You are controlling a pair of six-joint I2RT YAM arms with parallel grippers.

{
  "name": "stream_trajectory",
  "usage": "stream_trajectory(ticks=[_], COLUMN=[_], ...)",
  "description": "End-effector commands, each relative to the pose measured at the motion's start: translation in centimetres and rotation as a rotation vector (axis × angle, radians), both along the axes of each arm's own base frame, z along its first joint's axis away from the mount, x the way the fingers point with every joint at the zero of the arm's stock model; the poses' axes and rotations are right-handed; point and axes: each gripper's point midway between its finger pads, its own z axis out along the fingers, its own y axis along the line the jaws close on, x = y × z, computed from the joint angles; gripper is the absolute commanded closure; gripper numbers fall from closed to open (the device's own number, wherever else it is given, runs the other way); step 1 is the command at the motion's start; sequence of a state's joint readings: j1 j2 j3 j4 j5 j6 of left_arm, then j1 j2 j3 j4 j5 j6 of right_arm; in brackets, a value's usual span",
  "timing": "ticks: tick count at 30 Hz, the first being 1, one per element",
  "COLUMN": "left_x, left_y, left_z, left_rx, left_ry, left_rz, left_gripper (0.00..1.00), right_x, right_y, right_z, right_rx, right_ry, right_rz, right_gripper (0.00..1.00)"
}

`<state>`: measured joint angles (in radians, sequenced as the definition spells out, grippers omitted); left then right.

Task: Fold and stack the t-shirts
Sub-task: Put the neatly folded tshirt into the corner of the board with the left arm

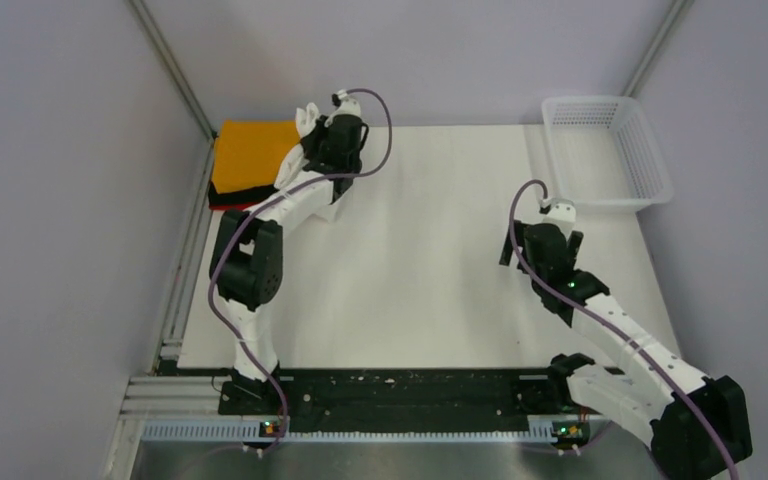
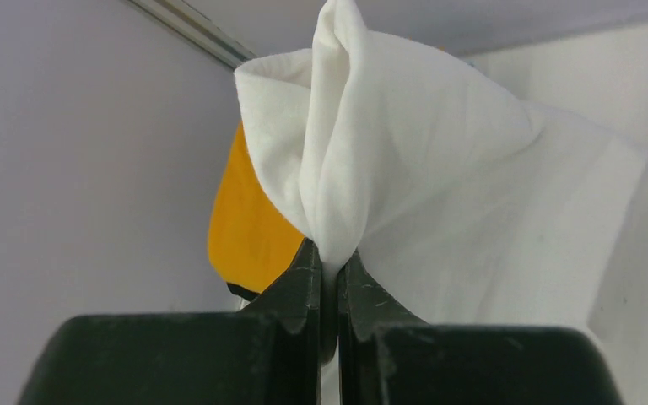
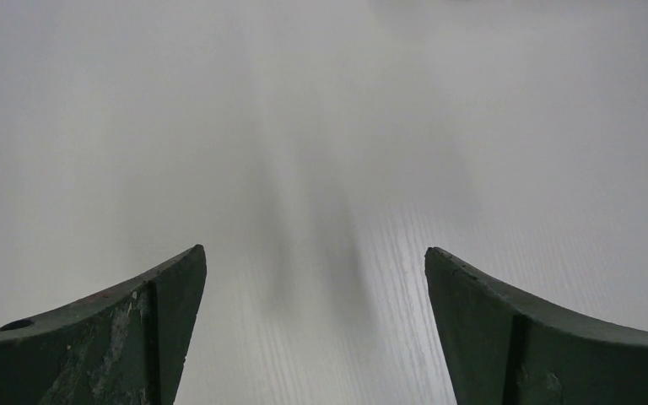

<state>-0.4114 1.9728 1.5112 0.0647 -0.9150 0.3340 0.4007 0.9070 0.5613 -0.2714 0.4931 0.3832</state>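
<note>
My left gripper (image 1: 316, 134) is at the far left of the table, shut on a pinched fold of the plain white t-shirt (image 1: 306, 119). It holds the shirt up beside the stack. In the left wrist view the white t-shirt (image 2: 422, 169) bunches up out of the closed left gripper (image 2: 329, 255) and drapes to the right. The orange t-shirt (image 1: 250, 155) lies folded on top of the stack in the far left corner, and red and black edges (image 1: 228, 200) show beneath it. It also shows in the left wrist view (image 2: 245, 224). My right gripper (image 1: 541, 250) is open and empty over bare table (image 3: 316, 253).
A white plastic lattice basket (image 1: 656, 165) stands at the far right corner. Grey walls and metal frame rails (image 1: 175, 75) close in the left and back sides, close to the stack. The white table top (image 1: 430, 260) lies between the arms.
</note>
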Motion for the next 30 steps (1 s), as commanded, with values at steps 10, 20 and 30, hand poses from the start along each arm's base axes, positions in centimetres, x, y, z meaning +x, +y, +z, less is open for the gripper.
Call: stream_trajectory(ticks=[10,20,30], left_x=[1.7,1.5,3.7], left_y=[2.6,5.0,6.6], left_z=[15.7,21.0,20.1], left_rx=[0.015,-0.046,-0.123], left_ry=[-0.312,-0.406,-0.372], left_rz=[-0.014,-0.023,-0.104], left_gripper=[1.0,1.0,1.0], right_x=[1.0,1.2,1.3], right_y=[-2.0,-2.0,-2.2], right_z=[1.5,0.7,0.4], right_rx=[-0.096,-0.114,-0.134], right_ry=[-0.033,-0.007,0.011], right_rz=[-0.082,-0.081,-0.091], right_gripper=[0.01,0.01,0.02])
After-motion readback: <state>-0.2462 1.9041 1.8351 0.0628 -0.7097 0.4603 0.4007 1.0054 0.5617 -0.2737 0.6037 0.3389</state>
